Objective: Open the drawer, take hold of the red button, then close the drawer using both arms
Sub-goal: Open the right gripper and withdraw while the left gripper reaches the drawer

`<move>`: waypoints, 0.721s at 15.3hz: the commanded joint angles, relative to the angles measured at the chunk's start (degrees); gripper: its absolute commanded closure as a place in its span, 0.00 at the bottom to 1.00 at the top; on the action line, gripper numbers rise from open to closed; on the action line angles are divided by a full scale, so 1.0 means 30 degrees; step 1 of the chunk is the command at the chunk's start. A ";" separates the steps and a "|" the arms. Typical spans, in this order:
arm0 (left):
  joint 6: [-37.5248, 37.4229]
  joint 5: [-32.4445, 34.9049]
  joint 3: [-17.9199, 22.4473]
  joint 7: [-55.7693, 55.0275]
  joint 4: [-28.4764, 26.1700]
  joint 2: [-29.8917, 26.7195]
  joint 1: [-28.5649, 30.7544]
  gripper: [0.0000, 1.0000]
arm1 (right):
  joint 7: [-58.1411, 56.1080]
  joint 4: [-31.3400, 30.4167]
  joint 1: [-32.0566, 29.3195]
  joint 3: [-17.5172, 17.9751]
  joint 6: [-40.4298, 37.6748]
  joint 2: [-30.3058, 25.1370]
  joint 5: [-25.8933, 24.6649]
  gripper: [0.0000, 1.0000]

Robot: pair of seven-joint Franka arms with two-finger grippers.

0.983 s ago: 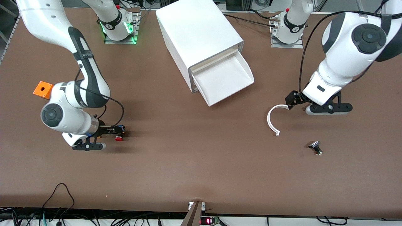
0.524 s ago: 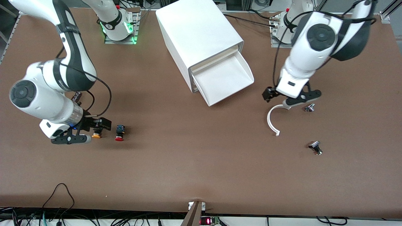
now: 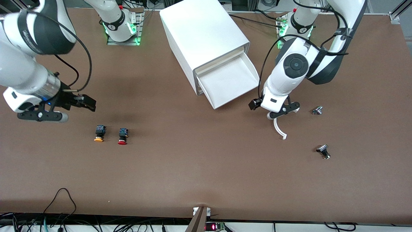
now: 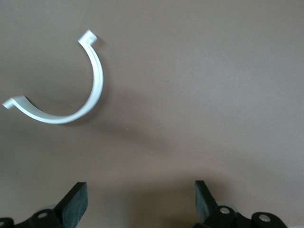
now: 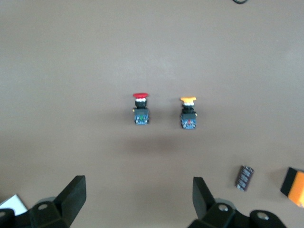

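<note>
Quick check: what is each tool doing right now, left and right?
Left tool: open, holding nothing, over the white curved clip beside the open drawer.
Right tool: open, holding nothing, above the table near the red button.

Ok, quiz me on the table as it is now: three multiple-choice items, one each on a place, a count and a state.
1. The red-capped button lies:
A. in the drawer
B. on the table beside the orange-capped button
C. in the right pincer
2. Cap-topped buttons on the table:
A. one
B. two
C. four
3. The drawer is:
A. pulled out and empty
B. shut
C. out, holding a button

Key: 1 B, both buttons lie side by side on bare table. 2 B, one red cap, one orange. 3 A, its white tray sticks out of the cabinet with nothing in it.
</note>
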 commanded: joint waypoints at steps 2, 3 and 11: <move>0.1353 0.0552 0.0002 -0.2595 0.0450 0.0959 -0.0867 0.04 | 0.0383 -0.0529 -0.0995 0.0959 -0.1408 -0.2351 -0.0223 0.01; 0.1560 0.0581 0.0032 -0.2625 0.0420 0.1105 -0.0838 0.04 | 0.0383 -0.0529 -0.1606 0.1570 -0.1729 -0.2675 -0.0222 0.01; 0.1417 0.3687 -0.0173 -0.5788 0.0391 0.2337 -0.1804 0.02 | -0.0114 -0.0587 -0.2198 0.1901 -0.3343 -0.4844 -0.0134 0.01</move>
